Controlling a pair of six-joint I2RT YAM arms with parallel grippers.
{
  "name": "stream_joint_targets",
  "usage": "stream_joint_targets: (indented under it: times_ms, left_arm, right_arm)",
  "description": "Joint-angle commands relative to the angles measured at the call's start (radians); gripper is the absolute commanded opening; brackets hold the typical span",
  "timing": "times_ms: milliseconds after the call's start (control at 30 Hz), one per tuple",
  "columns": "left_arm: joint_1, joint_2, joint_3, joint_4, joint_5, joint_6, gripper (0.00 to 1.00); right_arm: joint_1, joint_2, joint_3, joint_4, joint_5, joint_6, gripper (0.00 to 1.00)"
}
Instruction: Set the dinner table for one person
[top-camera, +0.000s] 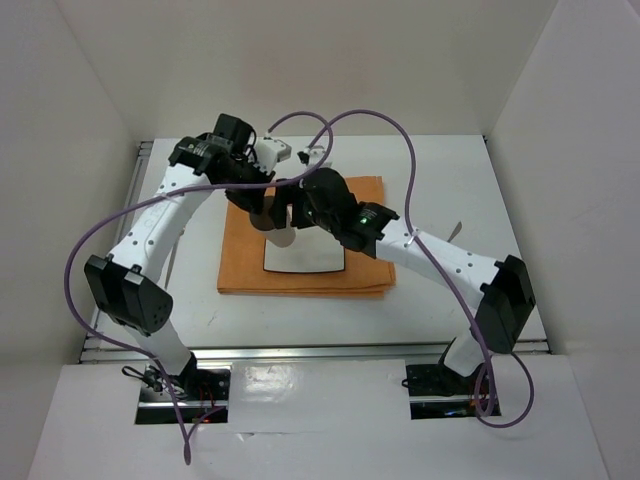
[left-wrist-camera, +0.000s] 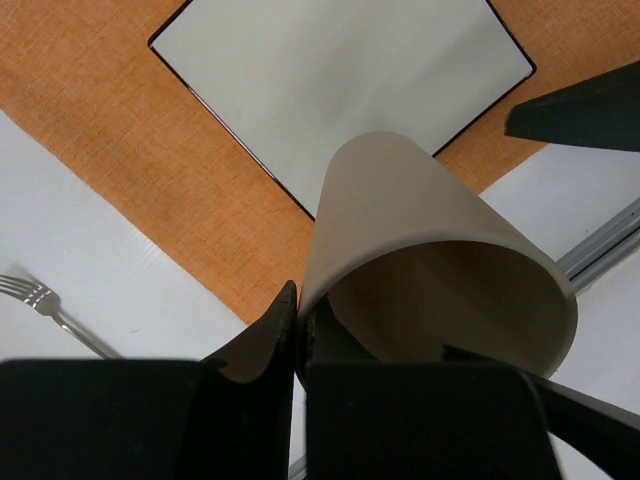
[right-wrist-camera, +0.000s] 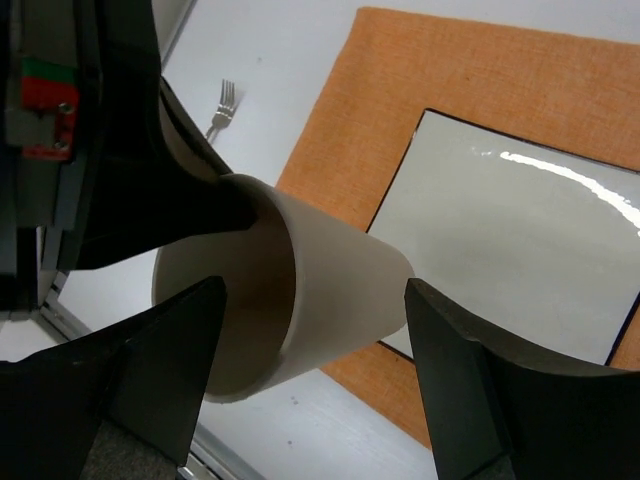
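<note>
A beige cup (top-camera: 279, 224) hangs tilted in the air over the near-left corner of the square white plate (top-camera: 305, 258) with a dark rim, which lies on the orange cloth (top-camera: 250, 270) on the white dinner table (top-camera: 450, 180). My left gripper (left-wrist-camera: 297, 310) is shut on the cup's (left-wrist-camera: 400, 220) rim, one finger inside and one outside. My right gripper (right-wrist-camera: 315, 340) is open, its fingers (right-wrist-camera: 460, 380) standing on either side of the cup (right-wrist-camera: 340, 290) with a gap at its side.
A silver fork (left-wrist-camera: 40, 300) lies on the table left of the cloth; it also shows in the right wrist view (right-wrist-camera: 222, 105). A thin piece of cutlery (top-camera: 455, 232) lies on the table to the right. The table's metal rail (left-wrist-camera: 600, 245) runs along its edge.
</note>
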Motion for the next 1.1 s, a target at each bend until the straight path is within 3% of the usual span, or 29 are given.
stream_joint_targets:
  times_ms: [0,67,100,200,233,367,567,600,633,667,767,867,967,1067]
  left_arm:
    - [-0.022,0.005,0.043,0.028,-0.072,-0.041,0.00]
    - [-0.034,0.005,0.043,0.038,-0.086,-0.052,0.00]
    - [-0.047,0.005,0.043,0.038,-0.097,-0.052,0.00]
    - [-0.056,-0.004,0.034,0.047,-0.111,-0.052,0.00]
    - [-0.056,-0.004,0.034,0.047,-0.111,-0.052,0.00]
    - [-0.056,-0.022,0.034,0.047,-0.085,-0.052,0.00]
    - [-0.056,-0.062,-0.029,0.070,0.004,-0.029,0.01]
    - [-0.056,-0.062,-0.029,0.079,0.018,-0.017,0.06]
    - [-0.056,-0.073,-0.043,0.079,0.018,-0.016,0.23]
    - [-0.056,-0.073,-0.043,0.088,0.027,-0.016,0.33]
    - [-0.056,-0.082,-0.043,0.088,0.027,-0.016,0.56]
    - [-0.035,-0.082,-0.030,0.100,0.027,-0.026,0.68]
    - [-0.007,-0.073,-0.021,0.100,0.038,-0.026,0.69]
    - [0.050,-0.082,0.023,0.100,0.003,-0.059,0.86]
  right_arm:
    - [0.008,0.014,0.057,0.004,0.057,0.024,0.79]
    - [0.008,0.014,0.046,0.004,0.069,0.024,0.69]
    - [0.008,0.014,0.037,0.004,0.069,0.024,0.53]
    - [0.008,0.014,0.028,-0.006,0.081,0.024,0.29]
    - [0.008,0.014,0.019,-0.019,0.091,0.033,0.15]
    - [0.008,0.024,0.019,-0.028,0.081,0.033,0.01]
    - [0.008,0.044,-0.015,-0.028,0.058,0.033,0.00]
    - [0.008,0.044,-0.015,-0.028,0.058,0.033,0.00]
    - [-0.001,0.044,-0.024,-0.019,0.058,0.043,0.00]
    - [-0.001,0.035,-0.035,-0.019,0.046,0.043,0.00]
    - [-0.039,0.024,-0.047,-0.019,0.034,0.069,0.00]
    - [-0.061,0.003,-0.070,-0.008,0.022,0.069,0.00]
    - [-0.086,-0.006,-0.079,-0.008,0.022,0.069,0.00]
    - [-0.156,-0.006,-0.049,-0.043,0.063,0.043,0.00]
